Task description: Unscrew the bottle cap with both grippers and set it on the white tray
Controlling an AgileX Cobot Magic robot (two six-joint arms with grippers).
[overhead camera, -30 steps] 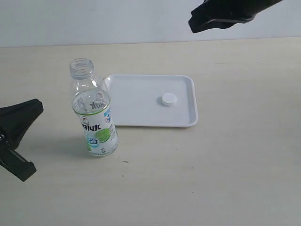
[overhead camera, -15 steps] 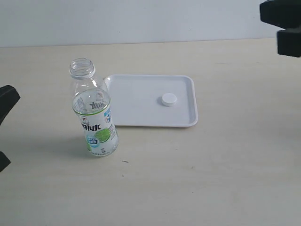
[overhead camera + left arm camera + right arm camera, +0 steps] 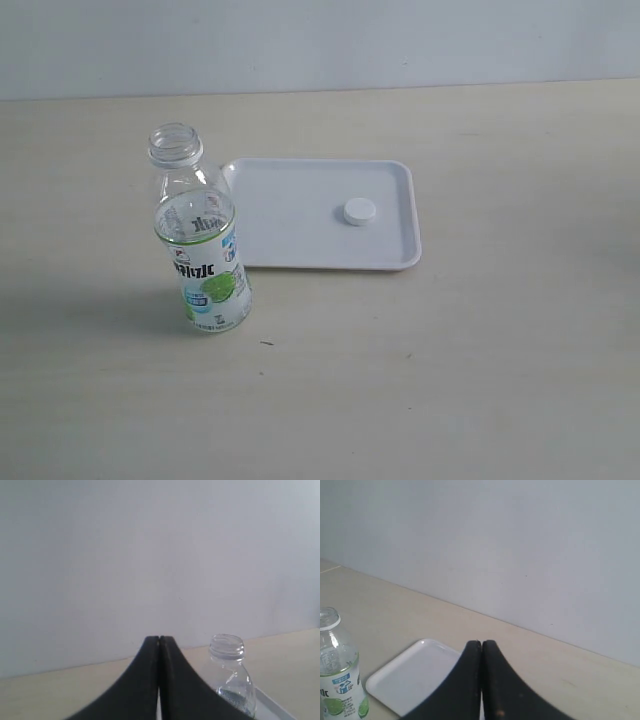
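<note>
Bench scene with the cap off the bottle, the white tray taken as reference; the tray lay flat on the pale table, with a plain light wall beyond its far side. The bottle cap rested flat inside the tray, in its right half as the exterior view shows it, about midway between the far and near rims and clear of both; nothing touched it. The bottle stood upright on the table just off the tray's near left corner, not on the tray; its threaded clear neck was open, and its white-and-green label with the lime faced the exterior camera; whether it touched the tray's rim could not be told, since it overlapped that corner in the view. The left gripper appeared only in its own wrist view; its two black fingers were pressed together along their visible length with nothing between them; it was clear of the tray, and the bottle's neck and a sliver of the tray's rim showed past the fingers. The right gripper likewise appeared only in its own wrist view; its black fingers were pressed together and empty; the tray lay beyond the fingertips, untouched by them, with the bottle on the tray's side away from this gripper.
</note>
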